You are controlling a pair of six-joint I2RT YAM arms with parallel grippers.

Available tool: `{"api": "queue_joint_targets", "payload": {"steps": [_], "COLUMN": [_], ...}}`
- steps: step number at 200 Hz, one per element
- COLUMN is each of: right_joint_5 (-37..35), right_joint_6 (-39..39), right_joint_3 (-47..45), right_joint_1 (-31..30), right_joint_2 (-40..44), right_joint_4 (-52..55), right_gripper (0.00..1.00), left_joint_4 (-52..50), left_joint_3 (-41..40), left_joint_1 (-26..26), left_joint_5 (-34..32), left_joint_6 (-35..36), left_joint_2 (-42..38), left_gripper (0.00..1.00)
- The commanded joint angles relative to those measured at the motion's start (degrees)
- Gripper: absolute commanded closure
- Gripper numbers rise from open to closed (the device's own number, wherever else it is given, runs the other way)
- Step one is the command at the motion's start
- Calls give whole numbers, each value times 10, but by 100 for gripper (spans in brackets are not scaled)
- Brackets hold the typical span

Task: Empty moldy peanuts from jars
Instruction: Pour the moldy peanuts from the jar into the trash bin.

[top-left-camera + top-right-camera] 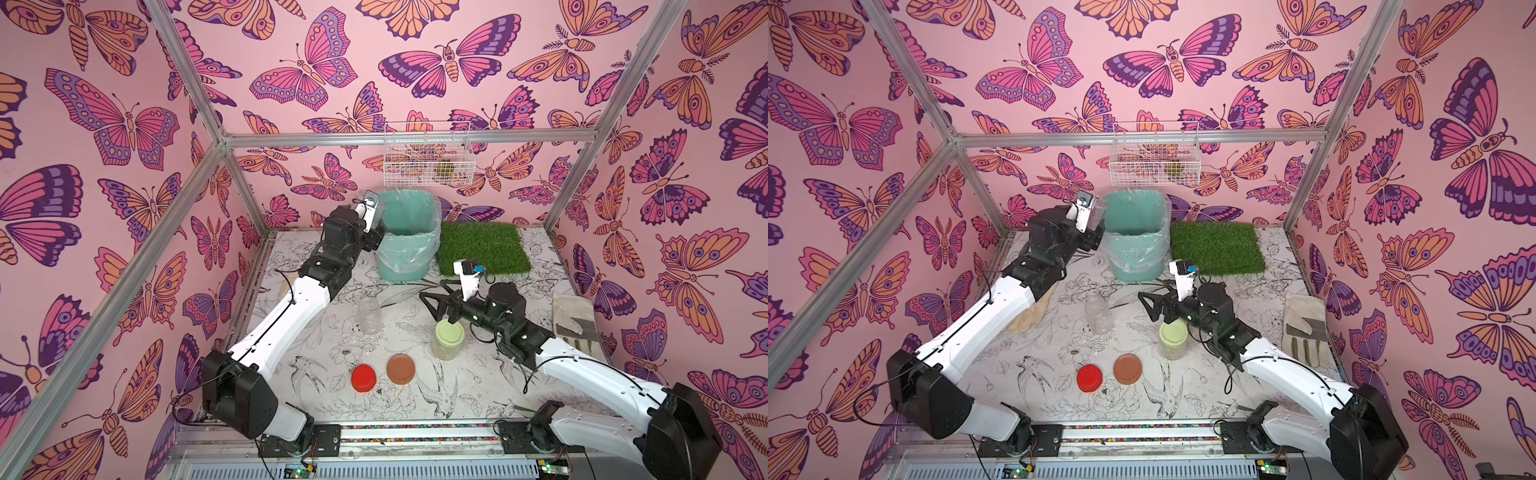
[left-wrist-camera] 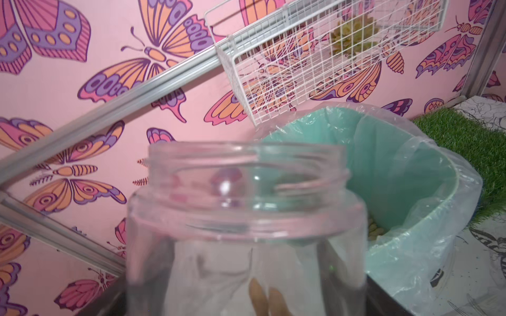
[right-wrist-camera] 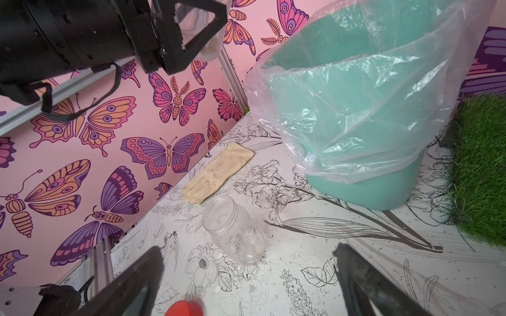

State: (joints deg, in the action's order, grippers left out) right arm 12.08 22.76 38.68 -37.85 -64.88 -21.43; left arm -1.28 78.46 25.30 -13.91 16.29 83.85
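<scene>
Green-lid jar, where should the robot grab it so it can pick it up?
Grab the jar probably by its clear wall under the green lid, from the side. It stands upright and round, so the open right gripper nearby could close across it.

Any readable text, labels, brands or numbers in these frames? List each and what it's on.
None readable.
Held jar, table jar, green-lidded jar, red lid, brown lid, teal bin: no labels.
Circuit boards at the front rail: too small to read.
</scene>
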Motion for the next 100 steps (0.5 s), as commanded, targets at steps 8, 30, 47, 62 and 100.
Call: {"api": "queue_joint_targets", "payload": {"steps": [8, 30, 47, 62, 100], "right_joint_5": [9, 11, 11, 9, 11], "right_joint_6": [11, 11, 10, 9, 6], "right_joint_3": [24, 25, 24, 23, 19], "right_joint_1": [3, 3, 2, 3, 3], "right_joint_2": [-2, -5, -6, -6, -12], "right_joint_4": [11, 11, 10, 11, 2], "right_gripper": [1, 1, 1, 1, 1], "left_joint_4": [46, 45, 41, 36, 9], "left_joint_3": [-26, -37, -40, -37, -6], "left_joint_1": [-26, -34, -35, -35, -35], "left_joint_5": [14, 22, 20, 20, 51], "left_joint_6": [-102, -93, -64, -36, 113], "left_joint_2": [-41, -46, -45, -43, -29], "left_gripper": [100, 100, 100, 100, 100]}}
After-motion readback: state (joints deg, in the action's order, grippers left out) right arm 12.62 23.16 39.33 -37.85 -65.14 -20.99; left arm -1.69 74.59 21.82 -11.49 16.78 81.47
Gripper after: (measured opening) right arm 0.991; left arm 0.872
